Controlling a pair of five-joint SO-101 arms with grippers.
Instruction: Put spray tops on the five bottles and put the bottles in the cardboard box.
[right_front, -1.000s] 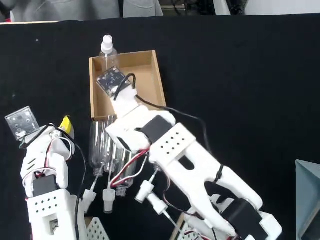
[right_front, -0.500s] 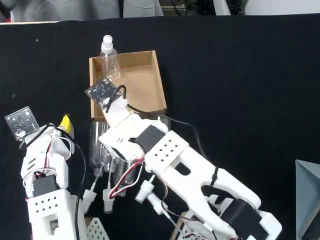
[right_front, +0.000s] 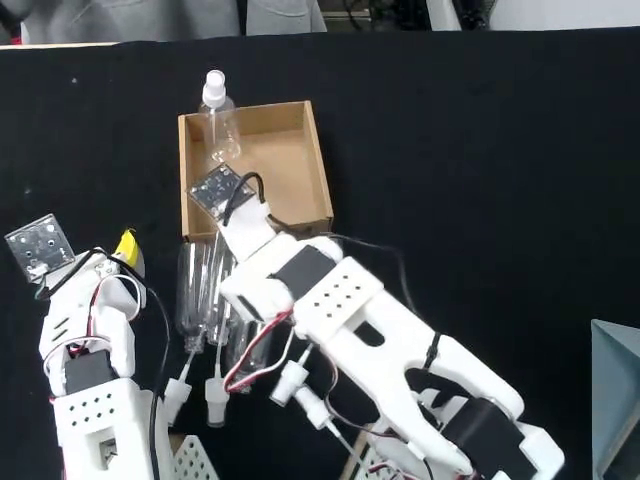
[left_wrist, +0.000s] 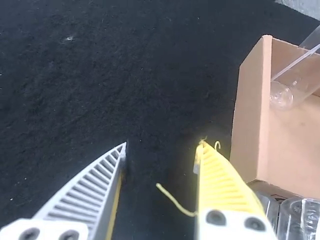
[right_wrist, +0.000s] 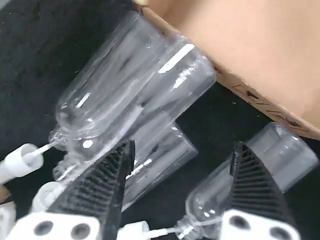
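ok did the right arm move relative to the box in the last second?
Yes. In the high view the right arm's wrist drew back from over the cardboard box interior toward the box's near wall, by the lying bottles.

Left arm (right_front: 88, 345): white, folded at the near left, wrist pointing away from its base; left gripper (left_wrist: 162, 146) half open, one grey finger, one yellow. Right arm (right_front: 350, 305): white, stretched diagonally from the near right toward the middle, wrist pitched down; right gripper (right_wrist: 184, 146) black-fingered, jaws parted wide.
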